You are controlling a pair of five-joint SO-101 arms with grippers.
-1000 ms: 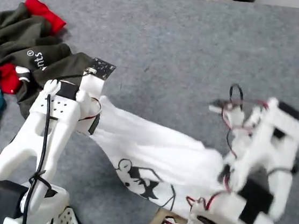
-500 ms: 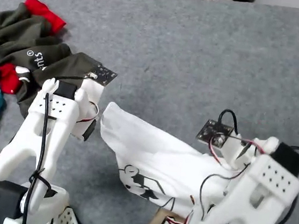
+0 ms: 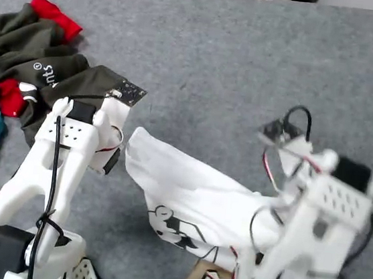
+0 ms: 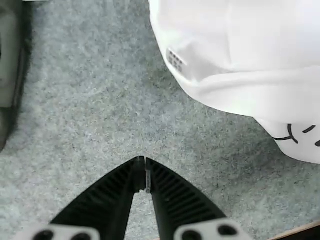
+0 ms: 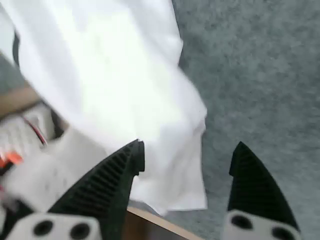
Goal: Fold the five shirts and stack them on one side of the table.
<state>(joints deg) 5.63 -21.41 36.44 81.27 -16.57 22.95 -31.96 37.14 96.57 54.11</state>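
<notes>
Seeing the white shirt (image 3: 194,194) lying rumpled on the table (image 3: 249,66) near the front edge, btwn both arms — soft thin cloth, bunching in rounded folds. Showing a black line drawing on its front, partly tucking under a fold; lower right part hiding behind the right arm. Carrying a small dotted tag (image 4: 175,59) near one edge, print too small to read. Hovering the left gripper (image 4: 141,161) over bare grey felt-like surface just beside the shirt, ribbed black jaws pressing tip to tip, gripping nothing. Holding the right gripper (image 5: 190,147) above the shirt's edge, jaws spreading wide, nothing btwn them. Heaping at the far left: other shirts (image 3: 27,61) — dark olive, red, teal, blue — w/ white lettering on the olive one, pile getting cut off by the frame edge.
</notes>
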